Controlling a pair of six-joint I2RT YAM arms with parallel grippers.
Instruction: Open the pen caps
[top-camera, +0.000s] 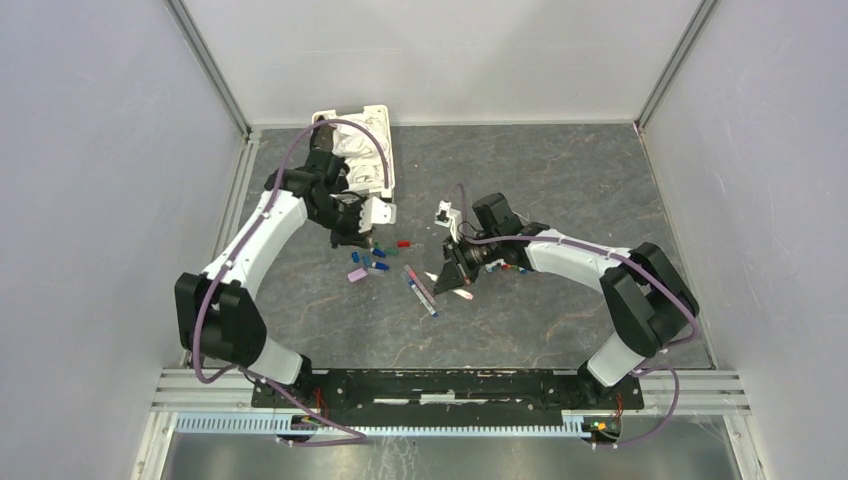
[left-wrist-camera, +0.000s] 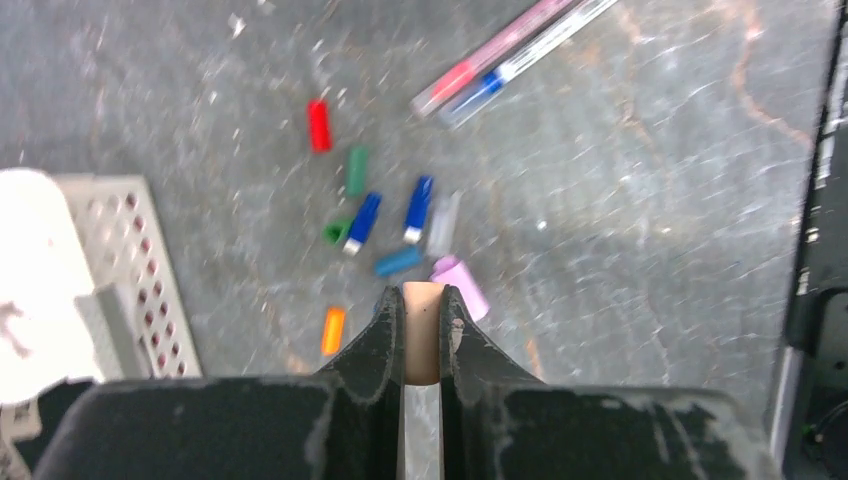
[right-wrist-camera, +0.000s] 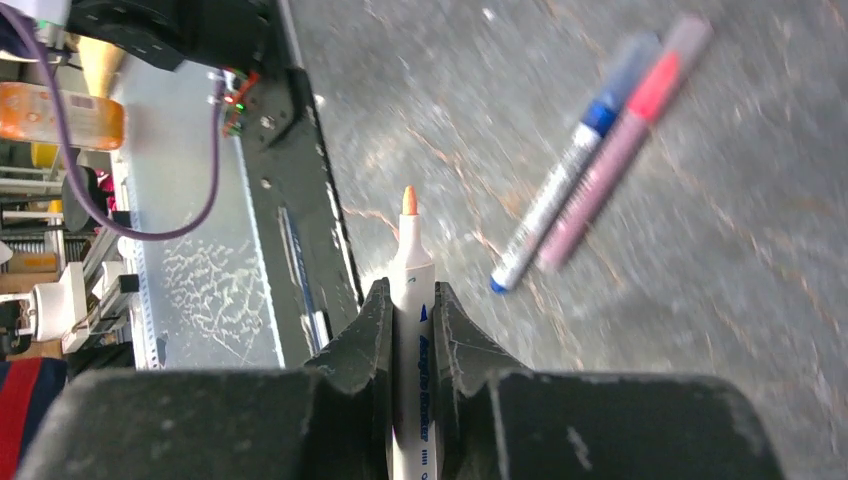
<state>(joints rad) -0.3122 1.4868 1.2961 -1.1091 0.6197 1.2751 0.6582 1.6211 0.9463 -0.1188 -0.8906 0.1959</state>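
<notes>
**Cap Parted from Pen: Task Judged Not Yet Done**

Shows the left hand (left-wrist-camera: 422, 300) clamped on a pale orange cap (left-wrist-camera: 422, 345), above the loose caps on the worktop (top-camera: 560, 190). Shows the right hand (right-wrist-camera: 410, 298) closed tight round a white pen (right-wrist-camera: 411, 255), orange tip (right-wrist-camera: 408, 200) bare. Judged as one more pen opened.

Scattered below the left hand: a red cap (left-wrist-camera: 319, 125), a green cap (left-wrist-camera: 356, 170), blue caps (left-wrist-camera: 418, 208), a pink cap (left-wrist-camera: 462, 285) and an orange cap (left-wrist-camera: 333, 330), all near the white basket (left-wrist-camera: 130, 250).

Farther off, side by side and touching: a red pen (right-wrist-camera: 620, 150) and a blue pen (right-wrist-camera: 570, 170). Clear caps evident on their tips, though too blurred for certainty.

Left to do, by this reading: opening the red and blue pens, and setting down the held cap and pen.

Cannot tell whether capped pens lie inside the basket or beneath the arms. Small items beside the right hand in the top view too tiny to name.
</notes>
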